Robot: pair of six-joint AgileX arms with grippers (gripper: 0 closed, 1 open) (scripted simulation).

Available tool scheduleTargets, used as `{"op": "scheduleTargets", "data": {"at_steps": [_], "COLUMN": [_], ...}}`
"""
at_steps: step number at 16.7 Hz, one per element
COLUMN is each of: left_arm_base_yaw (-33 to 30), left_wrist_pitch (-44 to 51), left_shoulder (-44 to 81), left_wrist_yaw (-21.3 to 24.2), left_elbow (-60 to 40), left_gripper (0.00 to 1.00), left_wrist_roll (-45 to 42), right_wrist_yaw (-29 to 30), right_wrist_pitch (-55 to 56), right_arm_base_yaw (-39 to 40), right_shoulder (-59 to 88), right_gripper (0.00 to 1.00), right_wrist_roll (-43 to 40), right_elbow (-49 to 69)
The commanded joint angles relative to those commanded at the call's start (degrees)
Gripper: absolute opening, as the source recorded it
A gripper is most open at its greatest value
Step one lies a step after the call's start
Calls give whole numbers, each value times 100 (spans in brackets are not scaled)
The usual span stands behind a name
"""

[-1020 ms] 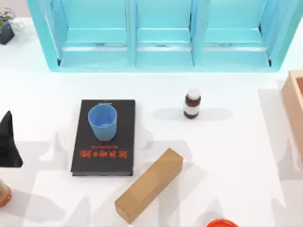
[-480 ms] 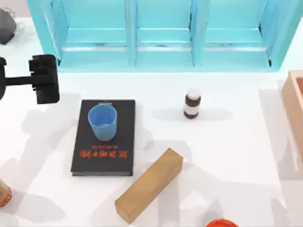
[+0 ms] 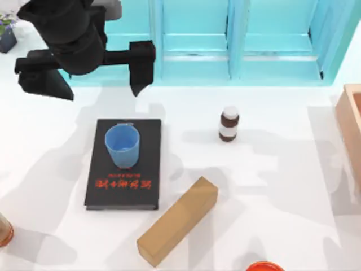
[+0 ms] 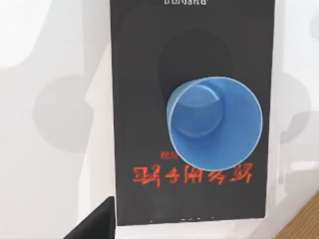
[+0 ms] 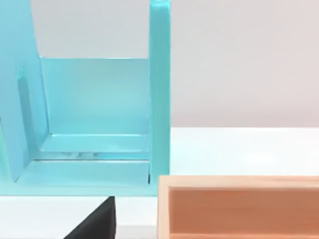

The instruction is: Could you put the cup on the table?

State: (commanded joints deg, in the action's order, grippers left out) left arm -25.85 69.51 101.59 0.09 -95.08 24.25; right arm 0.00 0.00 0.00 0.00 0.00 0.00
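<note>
Looking from the near edge of the table [image 3: 282, 186] toward the far side, I see first an orange round thing [image 3: 264, 266] at the near edge, right of centre, and a brownish object [image 3: 3, 230] cut by the left edge. Next comes a tan cardboard box [image 3: 177, 220], long, lying diagonal on the white top.

Just left of the box, and a bit farther, is the black book [image 3: 124, 164] w/ red letters. The cup [image 3: 122, 145] stands upright on the far half of this book, opening up, not on the table itself. In the left wrist view the cup [image 4: 214, 123] is seen from above on the book [image 4: 144, 99], w/ the red text just beside its rim.

Right of the book, well apart, a brown bottle w/ white cap [image 3: 229, 124] stands upright. At the right edge is a peach-coloured open box [image 3: 351, 121]; the right wrist view shows its wall [image 5: 239, 206] near the turquoise shelf unit [image 5: 94, 114].

Farther still, my left gripper [image 3: 93, 79] hangs above the table on the far left, in front of the shelf unit [image 3: 194, 42], approx. beyond the far end of the book. Its fingers are spread wide apart and hold nothing; it does not touch the cup. For the right gripper I cannot tell if it is released or clenched. A small dark pot w/ a plant [image 3: 8, 34] sits in the far-left corner.
</note>
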Motion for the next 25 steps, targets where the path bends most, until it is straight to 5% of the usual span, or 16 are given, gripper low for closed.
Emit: {"op": "scheduleTargets", "data": {"at_steps": [6, 12, 25], "left_arm_base_yaw": [-429, -471, -484], "left_wrist_pitch": [1188, 1303, -738], "left_shoulder": [1757, 1928, 2103], "left_wrist_yaw": [-10, -11, -10], "left_elbow": [-1675, -1837, 30], "left_gripper": [100, 100, 100], "left_wrist_roll": [421, 462, 471], "right_wrist_yaw": [0, 0, 0], "right_wrist_pitch": [0, 0, 0], "right_arm_base_yaw": [0, 0, 0], "right_shoulder": [0, 0, 0], "right_gripper": [100, 100, 100], "right_wrist_roll": [0, 0, 0], "right_elbow": [0, 0, 0]}}
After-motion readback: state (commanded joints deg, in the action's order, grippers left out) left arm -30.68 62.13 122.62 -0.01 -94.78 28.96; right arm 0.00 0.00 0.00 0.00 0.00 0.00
